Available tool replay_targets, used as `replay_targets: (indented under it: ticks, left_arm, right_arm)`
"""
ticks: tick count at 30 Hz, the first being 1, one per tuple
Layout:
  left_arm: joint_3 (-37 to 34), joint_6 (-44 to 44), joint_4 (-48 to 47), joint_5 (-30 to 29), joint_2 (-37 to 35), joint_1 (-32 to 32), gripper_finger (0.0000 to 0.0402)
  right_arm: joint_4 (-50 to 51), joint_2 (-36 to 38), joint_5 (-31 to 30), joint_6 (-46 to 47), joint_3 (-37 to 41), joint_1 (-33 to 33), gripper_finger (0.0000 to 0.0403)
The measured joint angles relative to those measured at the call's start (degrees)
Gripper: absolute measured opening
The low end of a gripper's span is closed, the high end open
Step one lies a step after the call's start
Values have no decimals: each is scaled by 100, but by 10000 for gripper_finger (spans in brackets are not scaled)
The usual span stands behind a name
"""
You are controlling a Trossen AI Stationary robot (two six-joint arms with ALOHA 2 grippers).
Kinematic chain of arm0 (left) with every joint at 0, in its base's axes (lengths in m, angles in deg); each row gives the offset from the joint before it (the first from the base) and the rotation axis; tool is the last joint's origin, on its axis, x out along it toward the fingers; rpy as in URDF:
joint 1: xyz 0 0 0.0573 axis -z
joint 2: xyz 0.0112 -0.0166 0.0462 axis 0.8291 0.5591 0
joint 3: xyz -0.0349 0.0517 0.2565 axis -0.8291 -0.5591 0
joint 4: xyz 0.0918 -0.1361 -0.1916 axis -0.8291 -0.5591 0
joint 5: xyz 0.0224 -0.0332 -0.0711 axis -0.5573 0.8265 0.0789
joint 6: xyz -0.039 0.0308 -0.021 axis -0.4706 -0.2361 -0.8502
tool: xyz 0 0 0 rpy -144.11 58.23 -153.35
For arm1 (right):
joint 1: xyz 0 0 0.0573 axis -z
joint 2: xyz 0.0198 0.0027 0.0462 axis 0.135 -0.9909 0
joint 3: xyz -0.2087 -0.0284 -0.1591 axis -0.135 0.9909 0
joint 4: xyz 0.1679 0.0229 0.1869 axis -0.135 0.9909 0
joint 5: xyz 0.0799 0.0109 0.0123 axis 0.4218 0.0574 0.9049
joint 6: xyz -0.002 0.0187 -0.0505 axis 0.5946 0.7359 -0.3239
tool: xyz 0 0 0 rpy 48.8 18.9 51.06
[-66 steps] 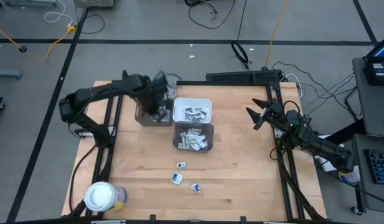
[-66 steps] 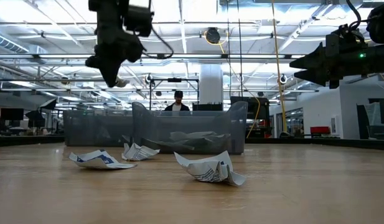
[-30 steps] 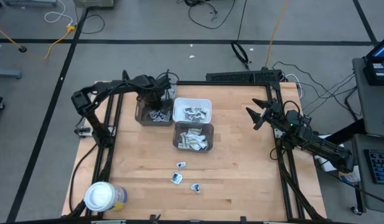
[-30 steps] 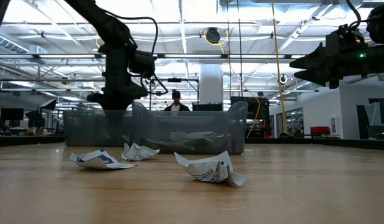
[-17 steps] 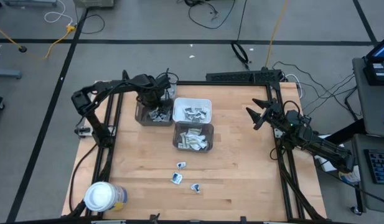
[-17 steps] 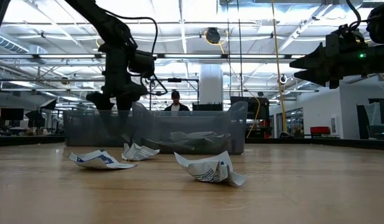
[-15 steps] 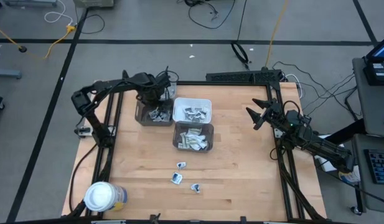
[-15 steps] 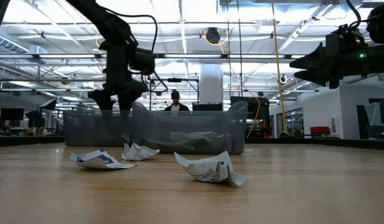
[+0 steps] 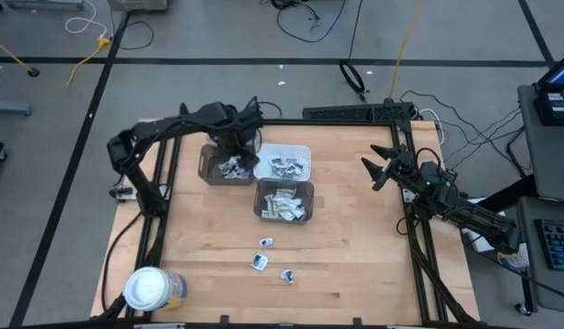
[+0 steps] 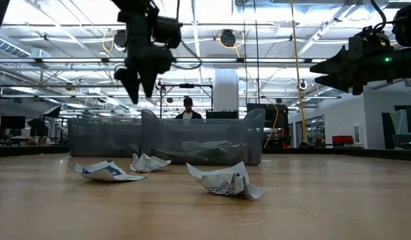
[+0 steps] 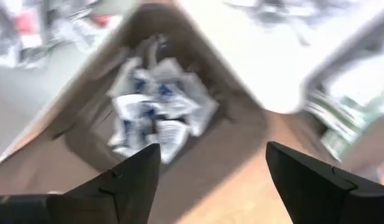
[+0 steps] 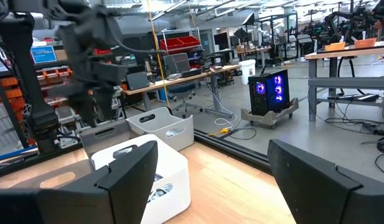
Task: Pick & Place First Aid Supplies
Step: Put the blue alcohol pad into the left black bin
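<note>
Wooden table [image 9: 355, 247] in an open workshop; a person [image 10: 188, 109] stands far behind the bins. Left gripper [image 9: 248, 137] hangs above the grey bin [image 9: 211, 166], fingers spread wide, nothing between them. Directly below it, a heap of white blue-printed packets [image 11: 155, 112] lies in that bin. White bin [image 9: 282, 163] just beside the gripper, holding more packets; a second grey bin [image 9: 283, 201] nearer the table's middle is also part-filled. Three loose packets [image 9: 266, 257] lie on bare wood, well apart from the left gripper. White-lidded jar [image 9: 149, 288] at the table's corner. Right gripper [image 9: 377, 168] waits at the far side, fingers wide, empty.
</note>
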Motion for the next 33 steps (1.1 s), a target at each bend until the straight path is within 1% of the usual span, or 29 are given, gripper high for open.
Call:
replay_targets:
  ticks: [6, 12, 16, 25, 30, 33]
  left_arm:
    - [109, 215, -45, 54, -7, 718, 287]
    - [109, 185, -128, 63, -5, 1730, 295]
    - [109, -58, -158, 73, -7, 2477, 294]
    - [109, -785, -163, 459, -7, 4012, 282]
    - [109, -1124, -164, 552, -7, 4645, 288]
    - [109, -1189, -161, 558, -7, 4820, 291]
  right_arm:
    - [0, 1, -1, 0, 0, -1, 297]
    - [-2, 2, -2, 0, 2, 0, 297]
    - [-1, 2, -1, 0, 1, -1, 297]
    - [-1, 1, 0, 0, 2, 0, 297]
    - [0, 1, -1, 0, 2, 2, 297]
    - [-1, 1, 0, 0, 0, 2, 297]
